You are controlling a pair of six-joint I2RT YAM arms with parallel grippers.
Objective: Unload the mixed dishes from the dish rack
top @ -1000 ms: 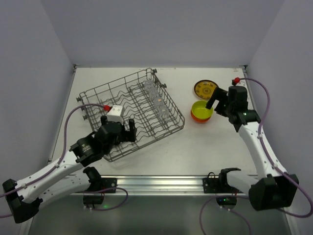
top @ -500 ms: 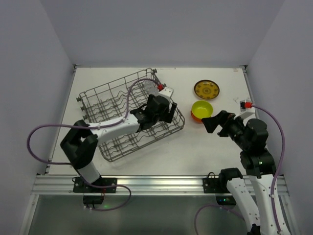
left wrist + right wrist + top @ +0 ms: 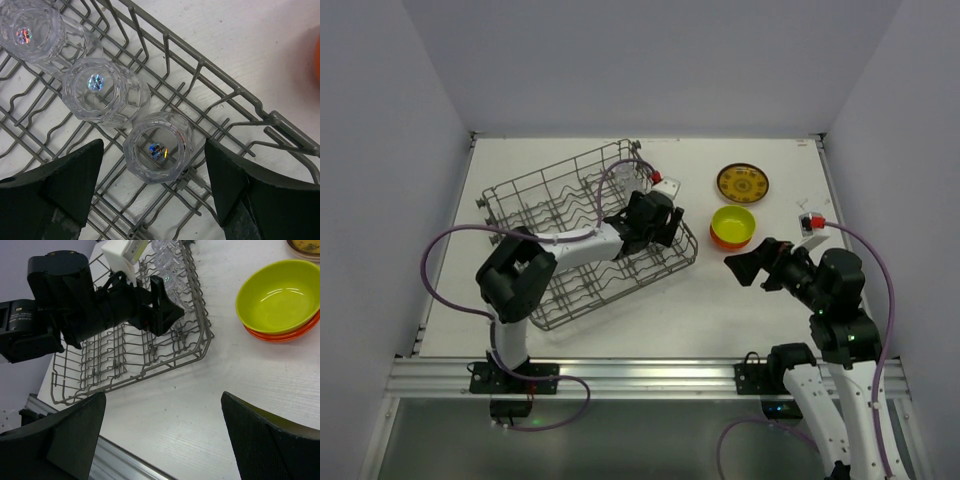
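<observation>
The grey wire dish rack (image 3: 535, 200) sits on the left half of the table. Four clear glass cups stand in a row along its right side (image 3: 30, 30) (image 3: 102, 90) (image 3: 157, 147). My left gripper (image 3: 656, 224) hangs over them, open, its fingers (image 3: 75, 175) on either side of the nearest cup without touching it. A lime-yellow bowl (image 3: 733, 220) is nested in an orange bowl (image 3: 287, 335) to the right of the rack. The brown-gold plate (image 3: 742, 182) lies behind them. My right gripper (image 3: 745, 266) is open over bare table, holding nothing.
The rack's rim (image 3: 220, 80) runs just to the right of the nearest cup. A metal rail (image 3: 640, 375) lines the table's near edge. Purple cables loop from both arms. Grey walls close in the left, back and right sides.
My left arm swung from the rack's near-left corner across to its right side, over the cups. My right arm drew back from the bowls toward the near edge.
</observation>
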